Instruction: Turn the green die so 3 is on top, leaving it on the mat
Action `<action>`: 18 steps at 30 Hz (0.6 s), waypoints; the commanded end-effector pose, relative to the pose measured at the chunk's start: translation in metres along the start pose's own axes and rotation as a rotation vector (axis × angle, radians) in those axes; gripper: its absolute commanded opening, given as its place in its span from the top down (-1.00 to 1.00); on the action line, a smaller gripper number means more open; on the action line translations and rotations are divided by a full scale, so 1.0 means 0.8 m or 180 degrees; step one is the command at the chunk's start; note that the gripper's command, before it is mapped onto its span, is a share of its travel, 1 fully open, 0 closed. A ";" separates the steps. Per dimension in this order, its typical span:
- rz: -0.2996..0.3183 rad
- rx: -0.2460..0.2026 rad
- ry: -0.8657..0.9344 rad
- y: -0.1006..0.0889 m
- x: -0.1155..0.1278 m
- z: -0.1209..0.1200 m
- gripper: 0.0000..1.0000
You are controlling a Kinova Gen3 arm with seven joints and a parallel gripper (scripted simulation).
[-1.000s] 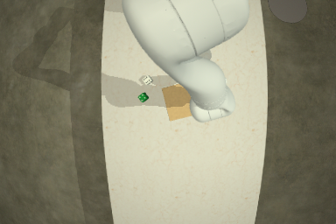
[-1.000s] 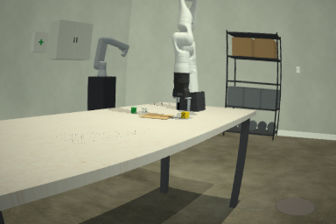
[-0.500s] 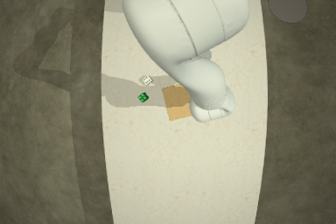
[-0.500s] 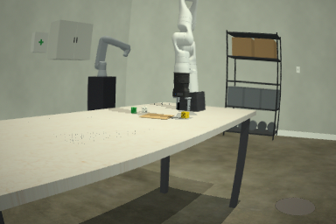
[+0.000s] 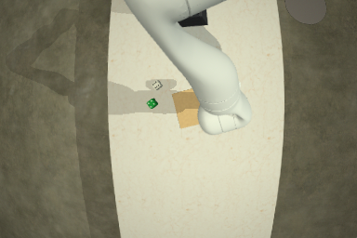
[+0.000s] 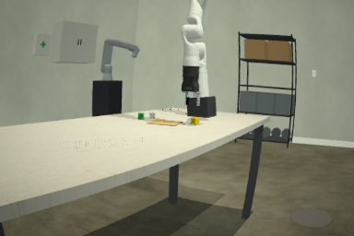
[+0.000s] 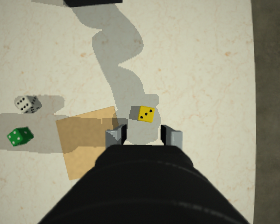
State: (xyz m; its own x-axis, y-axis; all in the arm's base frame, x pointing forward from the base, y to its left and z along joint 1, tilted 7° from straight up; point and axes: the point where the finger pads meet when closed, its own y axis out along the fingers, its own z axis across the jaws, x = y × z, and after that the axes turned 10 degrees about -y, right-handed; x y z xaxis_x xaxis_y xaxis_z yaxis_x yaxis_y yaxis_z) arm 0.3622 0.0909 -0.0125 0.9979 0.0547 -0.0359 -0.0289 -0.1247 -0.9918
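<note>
The green die (image 5: 152, 104) lies on the bare table left of the tan mat (image 5: 187, 109), not on it; it also shows in the wrist view (image 7: 20, 136) and in the side view (image 6: 141, 116). The mat (image 7: 88, 140) lies flat, partly hidden by my arm in the overhead view. A white die (image 5: 156, 85) sits just beyond the green one and shows in the wrist view too (image 7: 27, 103). A yellow die (image 7: 146, 114) showing three pips lies right of the mat. My gripper (image 7: 143, 131) is open and empty, high above the table near the yellow die.
A black box (image 6: 201, 107) stands on the table behind the dice. A second arm on a black pedestal (image 6: 107, 97) stands behind the table. A shelf rack (image 6: 265, 88) stands at the right. The table's right edge (image 7: 254, 100) is near the yellow die.
</note>
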 end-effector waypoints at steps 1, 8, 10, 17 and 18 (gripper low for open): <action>-0.0067 0.0030 -0.0010 -0.035 0.007 0.007 -1.00; -0.0067 0.0030 -0.0010 -0.059 0.006 0.006 -1.00; -0.0067 0.0030 -0.0010 -0.063 0.006 0.006 -1.00; -0.0067 0.0030 -0.0010 -0.064 0.006 0.006 -1.00; -0.0067 0.0030 -0.0010 -0.064 0.006 0.006 -1.00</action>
State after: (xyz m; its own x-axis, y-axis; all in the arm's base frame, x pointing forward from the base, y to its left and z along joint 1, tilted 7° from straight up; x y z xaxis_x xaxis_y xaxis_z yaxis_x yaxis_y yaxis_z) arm 0.3675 0.1027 0.0345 0.9978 0.0642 -0.0175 -0.0101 -0.1133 -0.9935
